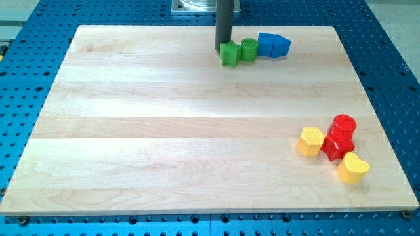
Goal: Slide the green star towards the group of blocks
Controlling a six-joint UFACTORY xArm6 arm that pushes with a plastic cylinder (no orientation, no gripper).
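The green star (pixel 229 54) lies near the view's top centre on the wooden board (pixel 164 131). My tip (pixel 222 51) stands right at the star's left edge, touching or nearly touching it. A green cylinder (pixel 249 50) sits against the star's right side. Two blue blocks continue the row to the right: a blue cube (pixel 266 44) and a blue pointed block (pixel 281 46). A second cluster lies at the view's lower right: a red cylinder (pixel 344 124), a red star (pixel 337 145), a yellow hexagon (pixel 311 141) and a yellow heart (pixel 353 168).
The board rests on a blue perforated table (pixel 394 52). The arm's grey base (pixel 193 6) shows at the view's top edge behind the rod.
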